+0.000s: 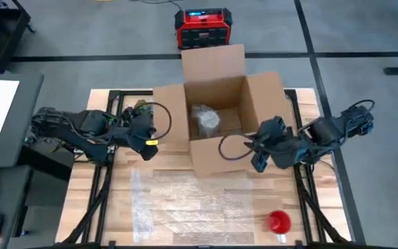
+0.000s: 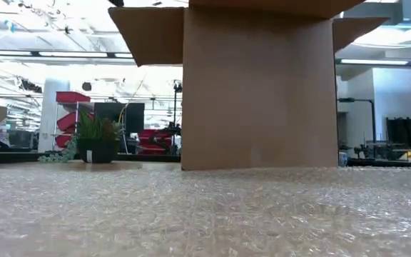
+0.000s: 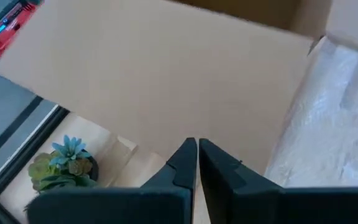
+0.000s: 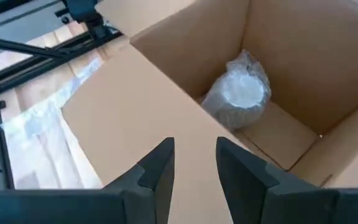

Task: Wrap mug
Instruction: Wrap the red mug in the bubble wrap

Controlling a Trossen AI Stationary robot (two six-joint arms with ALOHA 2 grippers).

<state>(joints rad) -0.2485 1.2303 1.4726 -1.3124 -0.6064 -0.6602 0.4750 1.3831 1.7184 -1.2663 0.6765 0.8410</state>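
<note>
An open cardboard box (image 1: 216, 117) is being seen standing at the far middle of the worktop (image 1: 116, 207), its four flaps folded outward. An item (image 1: 205, 119), already bundled in clear bubble wrap, is being seen lying on the floor of the box, toward its left wall; in the right wrist view it (image 4: 238, 93) is being shown as a pale rounded bundle deep inside.

The left pincer (image 1: 147, 142) is being held just beside the box's left flap, and its fingers (image 3: 182, 165) are being shown pressed together with nothing between them. The right pincer (image 1: 258, 155) is being held at the box's near right corner, over the near flap; its fingers (image 4: 157, 165) are being shown slightly spread, with nothing pinched.

A sheet of bubble wrap (image 1: 185, 204) is being seen lying flat on the near part of the worktop, in front of the box. The red mug (image 1: 278, 221) is being seen at the near right, and a small potted plant (image 3: 61, 165) on the left, beside the left arm.
</note>
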